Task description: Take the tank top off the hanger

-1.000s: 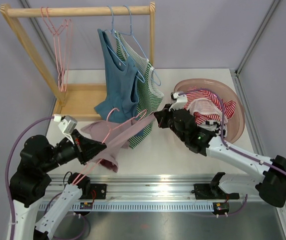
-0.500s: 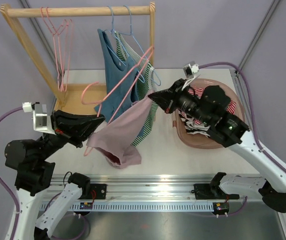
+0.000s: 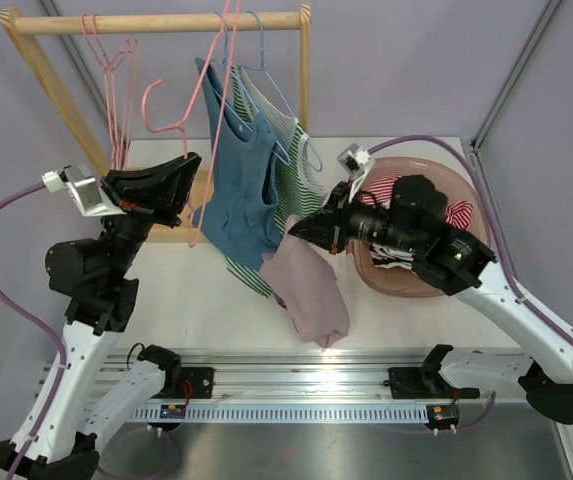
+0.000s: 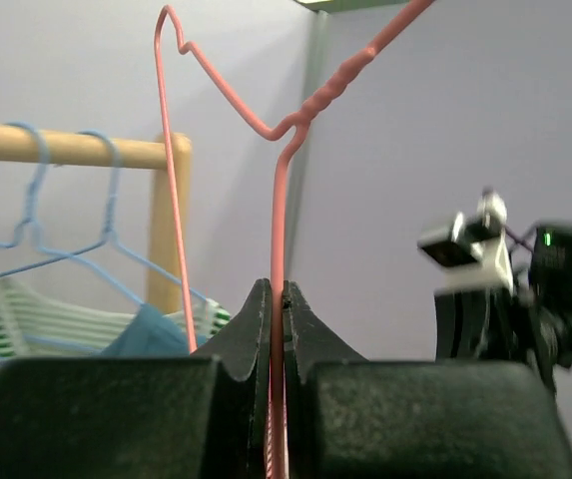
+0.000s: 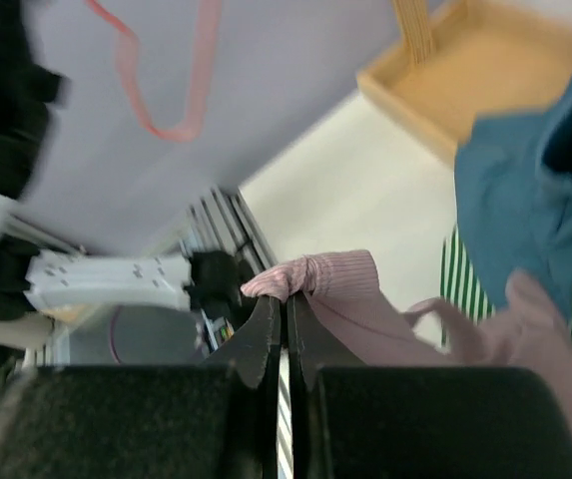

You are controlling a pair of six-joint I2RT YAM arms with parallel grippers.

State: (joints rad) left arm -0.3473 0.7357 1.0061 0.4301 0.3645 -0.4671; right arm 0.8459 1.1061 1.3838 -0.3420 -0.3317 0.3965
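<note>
Both tools stayed clamped: left tool (image 3: 192, 162) on the hanger (image 4: 277, 220), bare above it; right tool (image 3: 296, 228) on the top (image 3: 311, 290), which had just slipped free and hung below it. Removal looked done.

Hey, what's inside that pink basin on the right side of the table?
Red-and-white striped clothing lies in the pink basin. The right arm covers the middle, so anything else there is hidden.

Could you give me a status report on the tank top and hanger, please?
Left gripper shut on pink hanger, held high. Right gripper shut on pink tank top, off the hanger, dangling. Blue tank top on rack close by.
</note>
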